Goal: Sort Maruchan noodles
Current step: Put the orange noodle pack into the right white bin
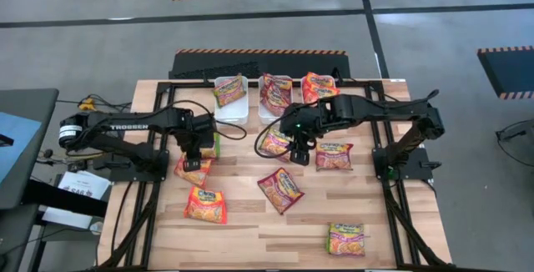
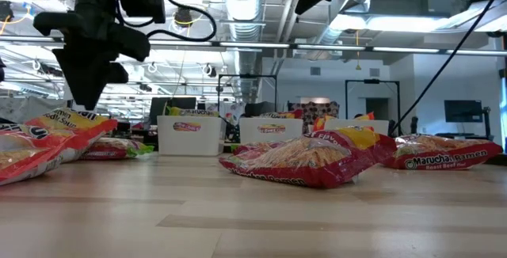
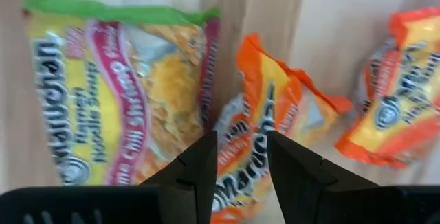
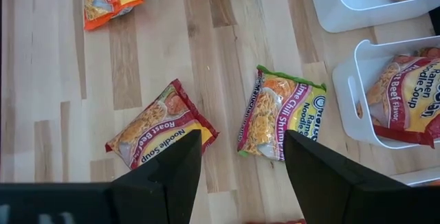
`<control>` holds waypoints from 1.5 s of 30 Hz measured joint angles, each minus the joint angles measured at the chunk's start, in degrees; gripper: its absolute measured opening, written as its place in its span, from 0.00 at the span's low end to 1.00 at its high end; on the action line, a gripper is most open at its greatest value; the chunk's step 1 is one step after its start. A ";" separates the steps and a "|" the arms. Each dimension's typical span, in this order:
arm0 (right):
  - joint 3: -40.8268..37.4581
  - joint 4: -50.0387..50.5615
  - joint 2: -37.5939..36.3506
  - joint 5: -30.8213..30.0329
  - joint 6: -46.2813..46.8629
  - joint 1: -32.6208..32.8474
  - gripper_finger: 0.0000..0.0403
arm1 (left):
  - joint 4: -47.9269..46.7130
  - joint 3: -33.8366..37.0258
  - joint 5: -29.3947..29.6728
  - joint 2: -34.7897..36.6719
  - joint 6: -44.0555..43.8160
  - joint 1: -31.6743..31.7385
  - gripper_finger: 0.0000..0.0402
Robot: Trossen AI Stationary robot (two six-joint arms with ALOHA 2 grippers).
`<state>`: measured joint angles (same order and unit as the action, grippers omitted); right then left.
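Maruchan noodle packets lie scattered on the wooden table. My left gripper (image 1: 193, 157) (image 3: 238, 138) points down, open, just over a crumpled orange packet (image 1: 195, 172) (image 3: 275, 107), whose print shows through the gap between the fingers. Beside it lies a green-trimmed packet (image 1: 216, 144) (image 3: 124, 93), flat on the table. My right gripper (image 1: 299, 153) (image 4: 242, 138) hangs open higher up over the table's middle. Below it are a green-trimmed lime chili shrimp packet (image 4: 282, 114) and a maroon roast beef packet (image 4: 161, 124). My left gripper's fingers (image 3: 199, 169) stand on either side of the orange packet's middle, coming from above. I cannot tell whether they touch it. The packet lies on the table.
White bins (image 1: 236, 115) (image 4: 344, 86) at the far edge hold packets. More packets lie loose: an orange one (image 1: 205, 205) near the left front, one (image 1: 334, 155) right of centre and one (image 1: 346, 239) at the near right. Bare wood shows along the near edge.
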<state>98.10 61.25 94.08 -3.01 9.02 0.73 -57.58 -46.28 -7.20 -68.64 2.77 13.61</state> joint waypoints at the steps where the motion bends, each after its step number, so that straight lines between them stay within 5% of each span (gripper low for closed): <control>1: 0.00 0.00 0.00 0.00 0.00 0.00 0.57 | 0.71 0.00 0.52 0.00 -0.19 -0.32 0.28; 18: 0.00 -0.08 0.00 0.00 0.05 0.41 0.57 | 2.02 4.68 -2.37 -1.23 -2.15 -2.18 0.28; 28: 0.02 -0.46 0.00 0.00 0.15 0.39 0.57 | 2.50 4.94 3.01 -6.43 -4.35 -2.76 0.27; 37: 0.02 0.12 0.00 0.02 1.07 -0.13 0.57 | 2.58 4.96 0.80 -9.44 -3.32 -2.76 0.02; 45: 0.02 -0.08 0.00 0.00 0.97 -2.16 0.57 | 2.60 4.96 -1.94 -8.85 -3.17 -3.28 0.00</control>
<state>98.13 61.18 94.08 -3.01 9.99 -1.43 -54.99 -41.33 -9.14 -77.49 -0.40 10.33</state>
